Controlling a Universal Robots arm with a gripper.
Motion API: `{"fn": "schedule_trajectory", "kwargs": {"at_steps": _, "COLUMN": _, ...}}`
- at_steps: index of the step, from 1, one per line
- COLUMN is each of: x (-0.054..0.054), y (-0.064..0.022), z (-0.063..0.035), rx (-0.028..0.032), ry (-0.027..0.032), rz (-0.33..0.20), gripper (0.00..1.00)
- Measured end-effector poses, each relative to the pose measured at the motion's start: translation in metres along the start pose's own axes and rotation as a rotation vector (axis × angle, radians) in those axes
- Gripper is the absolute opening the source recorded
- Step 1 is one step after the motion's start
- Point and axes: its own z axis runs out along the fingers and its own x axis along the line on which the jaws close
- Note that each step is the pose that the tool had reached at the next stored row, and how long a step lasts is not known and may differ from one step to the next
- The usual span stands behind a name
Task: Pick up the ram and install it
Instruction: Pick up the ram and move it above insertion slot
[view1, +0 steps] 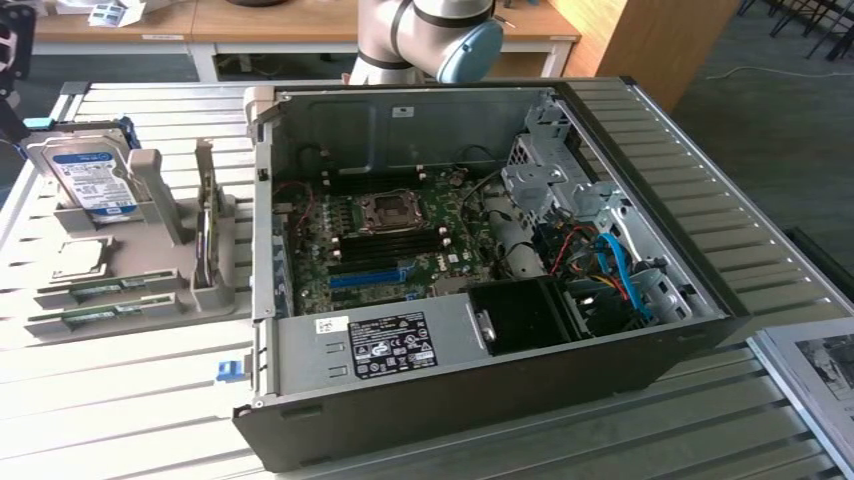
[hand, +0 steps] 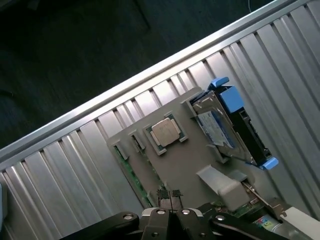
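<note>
The hand (hand: 170, 196) hangs over the ribbed metal worktop (hand: 65, 165) with its two fingertips pressed together and nothing pinched between them. Beneath it sits a grey holder tray (hand: 192, 162). The ram (hand: 131, 171) stands on its long edge in a slot along the edge of that tray, a thin green stick whose near end runs in close beside the fingertips. The hand seems to hang clear above it rather than touch it, though the angle makes that hard to judge. Further out from the fingertips, in the tray's middle, rests a square processor chip (hand: 166, 132). Beyond that stands a silver hard drive (hand: 216, 125) in a blue bracket, propped on edge. In the exterior view the arm (view1: 427, 40) reaches in from behind an open computer case (view1: 641, 330), whose motherboard (view1: 387, 235) lies exposed.
</note>
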Motion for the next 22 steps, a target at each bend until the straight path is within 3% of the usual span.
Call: {"fn": "schedule_trajectory", "kwargs": {"at_steps": 22, "x": 0.0, "y": 0.0, "z": 0.0, "rx": -0.0072, "ry": 0.0138, "rz": -0.308, "gripper": 0.1}}
